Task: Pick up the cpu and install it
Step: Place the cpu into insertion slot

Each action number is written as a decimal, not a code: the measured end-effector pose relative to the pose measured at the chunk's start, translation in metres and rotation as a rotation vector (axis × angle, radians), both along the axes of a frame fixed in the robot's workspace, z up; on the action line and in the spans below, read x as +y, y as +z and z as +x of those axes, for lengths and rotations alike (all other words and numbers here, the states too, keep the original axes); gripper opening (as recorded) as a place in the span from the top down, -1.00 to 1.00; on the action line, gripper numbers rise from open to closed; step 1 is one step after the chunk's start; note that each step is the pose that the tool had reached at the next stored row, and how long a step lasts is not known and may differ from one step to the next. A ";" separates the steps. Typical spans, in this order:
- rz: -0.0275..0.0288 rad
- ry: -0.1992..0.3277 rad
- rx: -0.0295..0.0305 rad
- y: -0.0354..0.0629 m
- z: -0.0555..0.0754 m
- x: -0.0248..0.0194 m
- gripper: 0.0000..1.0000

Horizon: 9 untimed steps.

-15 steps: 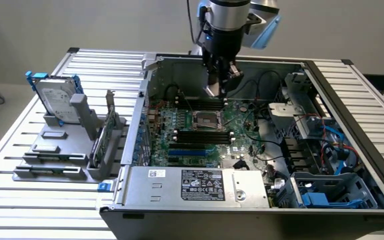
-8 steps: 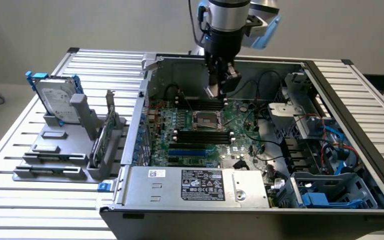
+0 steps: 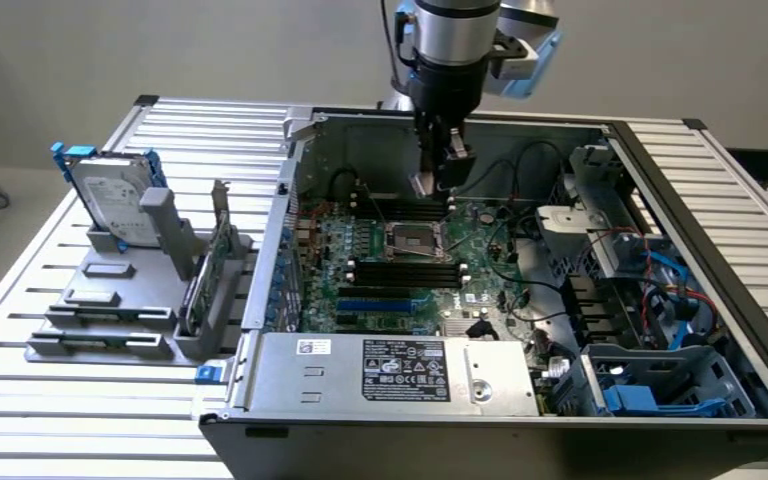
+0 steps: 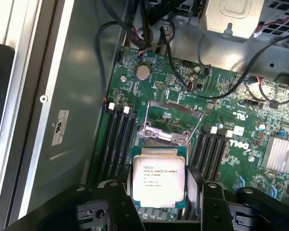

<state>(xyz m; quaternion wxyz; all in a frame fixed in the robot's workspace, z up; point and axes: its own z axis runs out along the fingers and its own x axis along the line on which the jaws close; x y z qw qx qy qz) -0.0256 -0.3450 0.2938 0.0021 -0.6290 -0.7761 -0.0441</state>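
Note:
The cpu, a flat square chip with a dull silver printed top, sits between my gripper's black fingers, which are closed on its two side edges. It hangs above the green motherboard, beside the dark metal-framed socket, whose frame stands open. In the exterior view my gripper points down inside the open computer case, just behind the socket, with the cpu as a small pale piece at its tip.
Black memory slots flank the socket. Loose black cables cross the board, and a finned heatsink stands nearby. A silver hard drive with blue brackets rests on a grey stand at the exterior view's left. The power supply closes the case front.

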 end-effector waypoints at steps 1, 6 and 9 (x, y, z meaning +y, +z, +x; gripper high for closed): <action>-0.0001 -0.015 0.0008 -0.0004 0.000 0.0000 -0.09; 0.0000 -0.092 0.0046 -0.0023 0.000 0.0000 -0.09; -0.0001 -0.139 0.0070 -0.0034 0.000 0.0000 -0.09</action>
